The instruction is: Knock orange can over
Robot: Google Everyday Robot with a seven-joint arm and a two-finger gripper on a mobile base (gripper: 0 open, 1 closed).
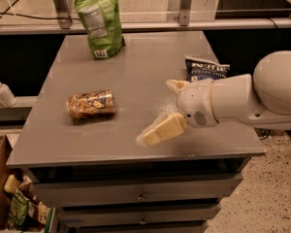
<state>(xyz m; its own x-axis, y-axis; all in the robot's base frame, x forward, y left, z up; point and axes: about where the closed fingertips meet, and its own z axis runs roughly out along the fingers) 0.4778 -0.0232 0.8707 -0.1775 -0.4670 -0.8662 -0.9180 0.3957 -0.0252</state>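
The orange can (91, 104) lies on its side on the left part of the grey table top (150, 57), with its ends pointing left and right. My gripper (156, 111) is over the front right part of the table, well to the right of the can and apart from it. It is open and empty. One cream finger (162, 130) reaches toward the front edge; the other finger (176, 85) sits farther back. The white arm (242, 98) comes in from the right.
A green snack bag (101, 21) stands upright at the back left. A dark blue snack bag (203, 68) lies at the right, partly behind the arm. A soap bottle (1, 91) stands on a ledge to the left. A cardboard box (5, 198) with packages sits at the lower left.
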